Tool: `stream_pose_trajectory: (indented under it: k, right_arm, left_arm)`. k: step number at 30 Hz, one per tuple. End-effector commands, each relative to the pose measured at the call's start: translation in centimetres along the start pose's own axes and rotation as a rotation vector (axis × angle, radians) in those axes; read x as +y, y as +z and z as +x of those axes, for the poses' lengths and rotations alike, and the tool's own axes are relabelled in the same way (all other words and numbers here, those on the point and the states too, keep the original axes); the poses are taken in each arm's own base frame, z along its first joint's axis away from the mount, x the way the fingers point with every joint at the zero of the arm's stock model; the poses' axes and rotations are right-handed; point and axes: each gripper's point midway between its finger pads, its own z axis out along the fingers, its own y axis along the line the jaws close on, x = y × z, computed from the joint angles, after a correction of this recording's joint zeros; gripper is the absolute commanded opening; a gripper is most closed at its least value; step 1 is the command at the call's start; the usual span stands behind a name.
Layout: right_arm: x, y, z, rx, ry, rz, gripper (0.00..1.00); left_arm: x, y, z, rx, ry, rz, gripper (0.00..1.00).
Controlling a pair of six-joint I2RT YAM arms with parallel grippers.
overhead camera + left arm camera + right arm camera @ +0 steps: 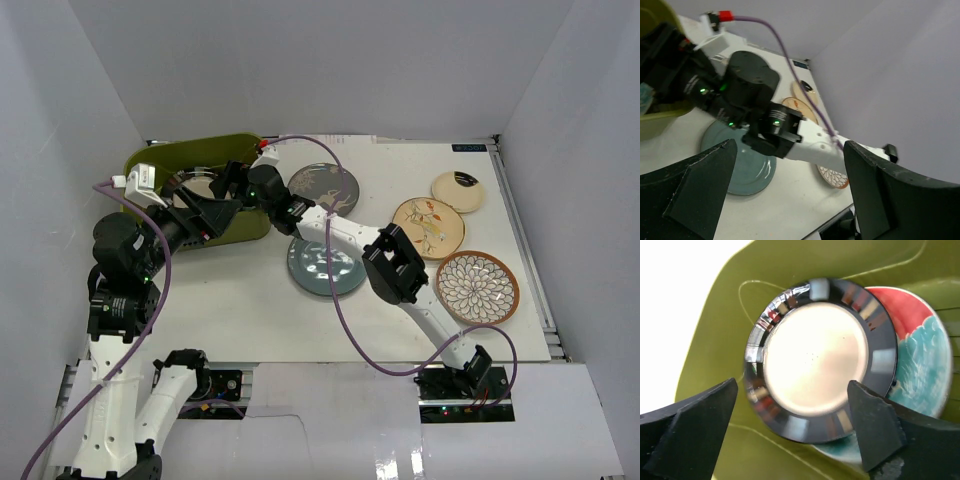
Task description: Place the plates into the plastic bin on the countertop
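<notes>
White-walled countertop (250,320), green bin (195,147) at far left; left pincer (790,145) and right pincer (792,385) agape, empty

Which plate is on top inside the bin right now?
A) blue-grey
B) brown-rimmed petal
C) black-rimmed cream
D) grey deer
C: the right wrist view shows the black-rimmed cream plate lying over the red-teal plate inside the plastic bin.

Countertop (250,320), green bin (200,150), deer plate (335,180), blue-grey plate (315,278), leaf-and-bird plate (428,227), petal plate (477,287), small cream plate (458,190)
</notes>
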Motion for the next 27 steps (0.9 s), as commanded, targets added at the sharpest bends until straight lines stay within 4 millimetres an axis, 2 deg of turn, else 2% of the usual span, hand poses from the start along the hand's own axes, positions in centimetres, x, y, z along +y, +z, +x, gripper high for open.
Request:
stream_pose_trajectory:
  k: [1,6,7,8,9,10,11,12,14,15,16,17,18,20,21,22,23,24,25,26,27]
  right_arm:
    - [3.5,-2.8,-6.1,-0.114,-0.066,-0.022,0.98]
    - [5.6,-5.2,-9.3,-0.143,-0.146,-0.025,0.90]
    - [6.5,-6.0,-10.7,-0.161,-0.167,-0.035,0.90]
    - [6.4,-6.6,-11.0,-0.156,-0.181,-0.019,0.90]
    - [7.4,-8.1,-12.8,-0.182,-0.188,-0.024,0.90]
    - [7.3,-8.8,-13.2,-0.186,-0.210,-0.013,0.91]
    - [5.3,-9.5,-12.2,-0.164,-0.226,0.039,0.93]
    - [6.6,-12.1,-14.5,-0.199,-0.224,0.027,0.93]
    - [5.3,-14.6,-15.2,-0.206,-0.240,0.057,1.00]
    - [3.8,-17.8,-15.1,-0.201,-0.253,0.088,0.95]
    - [2.8,-19.4,-15.2,-0.206,-0.262,0.109,0.93]
    - [1.6,-21.3,-15.5,-0.217,-0.269,0.135,0.86]
    - [-0.8,-25.0,-15.2,-0.223,-0.272,0.181,0.81]
    - [-4.1,-28.9,-15.3,-0.245,-0.240,0.238,0.73]
    - [-4.4,-32.8,-16.3,-0.276,-0.218,0.236,0.68]
    - [-9.1,-34.3,-14.0,-0.229,-0.216,0.328,0.60]
    - [-10.7,-36.1,-13.5,-0.230,-0.194,0.360,0.58]
    - [-11.1,-39.2,-13.7,-0.261,-0.153,0.357,0.54]
    - [-14.4,-40.5,-11.5,-0.233,-0.148,0.420,0.45]
    - [-14.3,-42.8,-12.1,-0.292,-0.108,0.403,0.43]
    - [-16.0,-44.1,-10.7,-0.258,-0.106,0.454,0.43]
  left_arm:
    - [3.8,-0.8,0.2,-0.054,0.007,-0.191,0.98]
    - [4.8,-3.3,0.4,-0.076,0.072,-0.281,0.98]
    - [5.2,-3.9,0.9,-0.058,0.068,-0.312,0.98]
    - [5.0,-4.6,0.9,-0.067,0.078,-0.317,0.98]
    - [4.9,-4.9,1.1,-0.058,0.083,-0.315,0.98]
    - [5.1,-5.1,1.9,-0.025,0.073,-0.324,0.98]
    - [4.7,-5.0,2.9,0.016,0.048,-0.289,0.98]
    - [5.7,-4.4,5.1,0.081,0.005,-0.284,0.98]
    - [5.9,-3.2,7.5,0.146,-0.066,-0.212,0.97]
    - [6.6,-2.6,11.6,0.269,-0.202,-0.158,0.92]
    - [6.3,-1.8,12.2,0.274,-0.231,-0.094,0.89]
    - [7.0,-1.5,13.6,0.303,-0.279,-0.089,0.85]
    - [9.1,-1.2,15.8,0.333,-0.337,-0.133,0.80]
    - [10.5,-0.9,16.5,0.320,-0.328,-0.175,0.79]
    - [11.0,-0.9,16.9,0.319,-0.334,-0.191,0.77]
    - [11.4,-0.8,17.5,0.324,-0.343,-0.202,0.77]
    - [11.5,-0.7,17.9,0.331,-0.353,-0.208,0.77]
    - [11.6,-0.5,18.0,0.323,-0.355,-0.210,0.77]
    - [12.2,-0.3,18.6,0.314,-0.360,-0.244,0.77]
    - [12.6,-0.1,19.0,0.310,-0.359,-0.262,0.77]
    - [13.1,0.3,19.3,0.303,-0.358,-0.281,0.78]
